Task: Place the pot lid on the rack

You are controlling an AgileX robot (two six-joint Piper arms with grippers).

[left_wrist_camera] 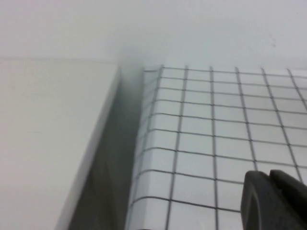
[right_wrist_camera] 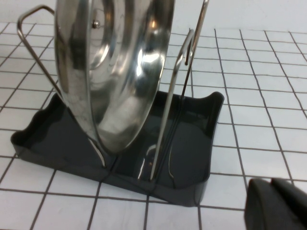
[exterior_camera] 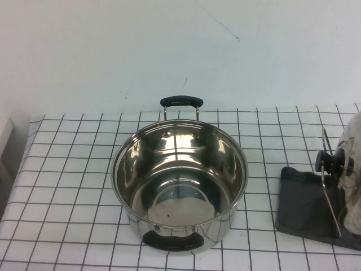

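The shiny steel pot lid (exterior_camera: 331,186) stands on edge in the rack (exterior_camera: 302,206) at the table's right, its black knob (exterior_camera: 334,161) facing the pot. In the right wrist view the lid (right_wrist_camera: 120,72) leans between the rack's wire uprights (right_wrist_camera: 184,57) over the dark grey tray (right_wrist_camera: 192,158). My right gripper (right_wrist_camera: 272,184) is shut and empty, a little off the tray's corner, apart from the lid. My right arm (exterior_camera: 354,180) is out of the high view. My left gripper (left_wrist_camera: 269,175) is shut and empty over the table's left edge.
The deep steel pot (exterior_camera: 179,180) with two black handles stands open in the middle of the checked cloth (exterior_camera: 67,169). A white box (left_wrist_camera: 48,143) sits beside the table's left edge. A white wall is behind.
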